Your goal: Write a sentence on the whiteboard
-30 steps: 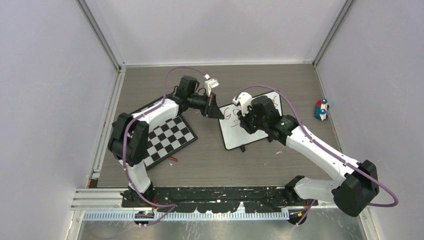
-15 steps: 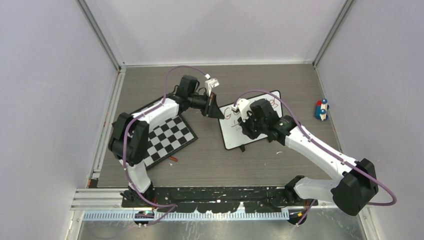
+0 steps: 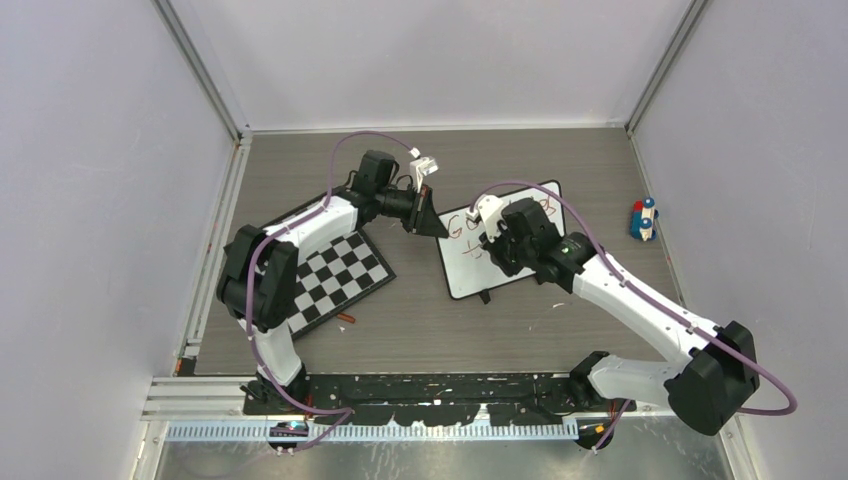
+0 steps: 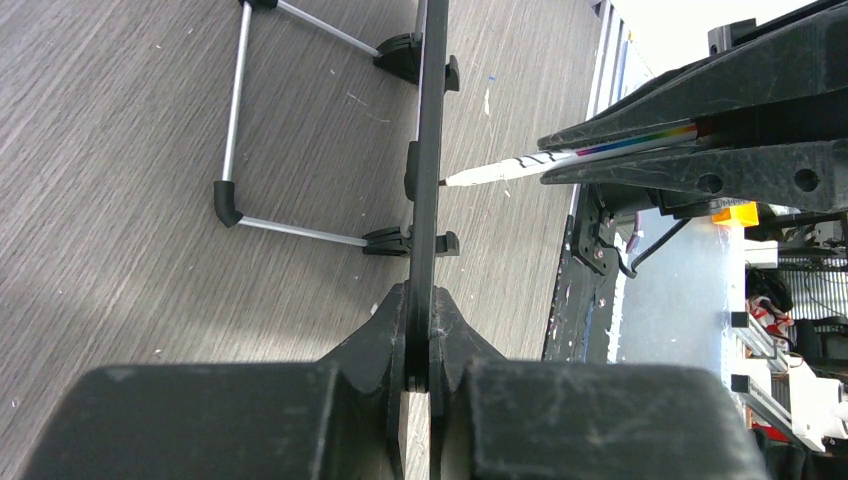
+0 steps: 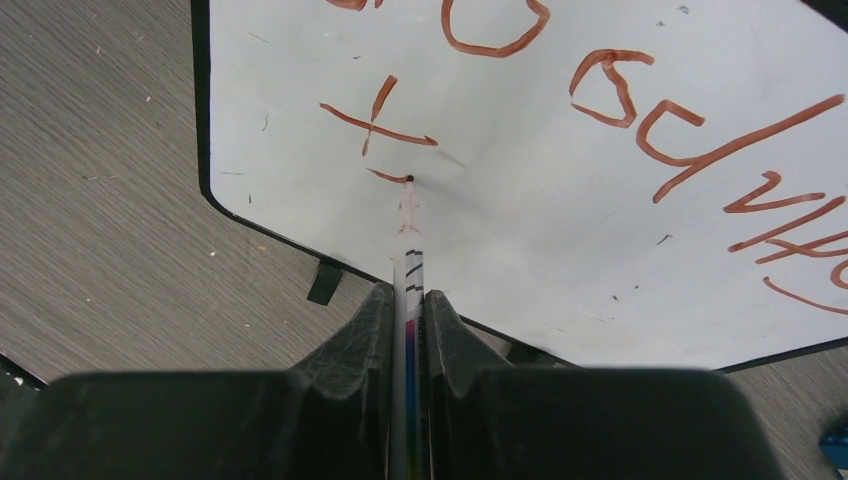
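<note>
The whiteboard stands tilted on the table's middle. My left gripper is shut on its left edge; the left wrist view shows the whiteboard edge-on between the closed left gripper. My right gripper is shut on a thin white marker with a rainbow band. Its tip touches the whiteboard just below a crossed red-brown stroke. The sentence shows as red-brown letters in an upper line, with that cross starting a lower line. In the left wrist view the marker meets the board's face.
A black-and-white checkerboard lies left of the board, under the left arm. A small blue, red and white toy sits at the right edge. A small reddish bit lies near the checkerboard. Metal stand legs reach out behind the board.
My right gripper has moved with the marker toward the board's near side, a little further down within the lower line of writing. The left arm has not moved.
</note>
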`<state>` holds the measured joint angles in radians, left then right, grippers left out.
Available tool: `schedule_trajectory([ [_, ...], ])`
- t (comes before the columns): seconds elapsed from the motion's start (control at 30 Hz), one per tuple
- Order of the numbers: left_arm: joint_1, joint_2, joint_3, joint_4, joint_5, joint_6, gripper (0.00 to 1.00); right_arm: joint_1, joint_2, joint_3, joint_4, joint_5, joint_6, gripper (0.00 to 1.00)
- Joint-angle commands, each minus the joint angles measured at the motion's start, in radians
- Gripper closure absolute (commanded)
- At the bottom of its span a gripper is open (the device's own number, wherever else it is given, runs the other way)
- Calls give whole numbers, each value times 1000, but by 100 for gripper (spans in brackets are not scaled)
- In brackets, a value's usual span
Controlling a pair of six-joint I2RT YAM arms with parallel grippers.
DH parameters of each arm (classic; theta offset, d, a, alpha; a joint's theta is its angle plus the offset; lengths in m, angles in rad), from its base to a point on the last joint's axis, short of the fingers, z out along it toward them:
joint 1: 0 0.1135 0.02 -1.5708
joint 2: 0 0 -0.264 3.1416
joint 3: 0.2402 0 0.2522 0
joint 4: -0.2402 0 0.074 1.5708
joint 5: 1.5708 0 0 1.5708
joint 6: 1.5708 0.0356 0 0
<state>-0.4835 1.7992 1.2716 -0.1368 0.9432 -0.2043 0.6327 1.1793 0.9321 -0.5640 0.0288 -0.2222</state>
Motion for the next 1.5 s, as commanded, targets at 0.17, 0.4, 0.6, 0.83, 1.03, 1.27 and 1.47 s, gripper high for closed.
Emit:
schedule_trajectory([
  [0.17, -3, 6, 28, -23, -17, 13, 100, -15, -62, 47, 2, -44, 20, 100],
  [0.4, -3, 6, 32, -26, -18, 14, 100, -26, -63, 25, 25, 74, 35, 100],
  [0.6, -3, 12, 34, -24, -18, 13, 100, -28, -57, 27, 51, 64, 49, 100],
  [0.83, -2, 9, 32, -24, -20, 17, 100, -26, -25, 33, 76, 27, 52, 100],
  [1.03, -1, 8, 30, -28, -20, 23, 100, -27, 4, 27, 69, 6, 39, 100],
  [1.27, -1, 12, 32, -29, -19, 23, 100, -28, 13, 19, 29, 17, 14, 100],
  [1.47, -1, 18, 32, -27, -17, 21, 100, -28, -2, 14, -9, 39, -13, 100],
])
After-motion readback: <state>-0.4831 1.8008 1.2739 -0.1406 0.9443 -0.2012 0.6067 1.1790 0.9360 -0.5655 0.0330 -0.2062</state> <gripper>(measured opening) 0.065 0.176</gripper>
